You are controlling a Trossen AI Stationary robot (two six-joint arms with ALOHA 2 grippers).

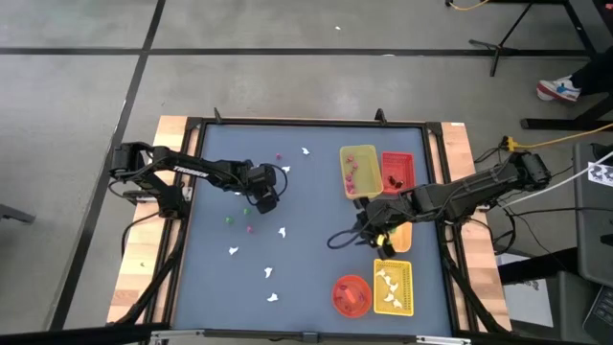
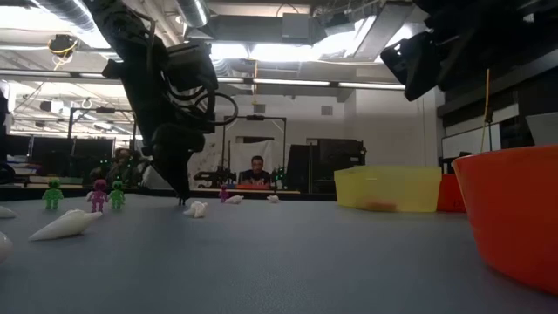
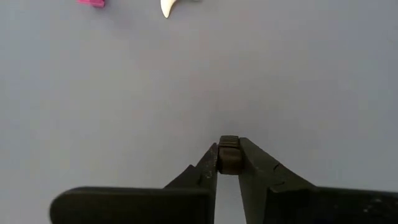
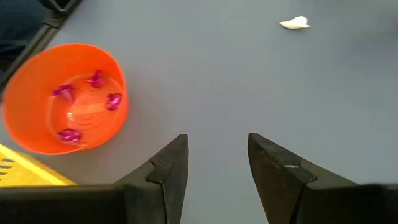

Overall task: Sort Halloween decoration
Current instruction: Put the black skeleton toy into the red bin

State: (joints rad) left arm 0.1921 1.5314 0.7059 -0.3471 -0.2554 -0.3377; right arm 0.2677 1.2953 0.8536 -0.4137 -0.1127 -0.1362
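Here, four pink pieces (image 4: pixel 87 102) in one bowl (image 4: pixel 37 134).

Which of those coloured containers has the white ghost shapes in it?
The yellow tray at the table's near right corner, beside the round orange bowl. It holds white ghost pieces; the bowl holds pink bits, as does the other yellow tray farther back.

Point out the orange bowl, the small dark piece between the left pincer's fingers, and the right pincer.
orange bowl (image 4: pixel 37 134): right wrist view, on its outer wall.
small dark piece (image 3: pixel 229 155): left wrist view, on its visible face.
right pincer (image 4: pixel 217 165): right wrist view, midway between its open fingertips.
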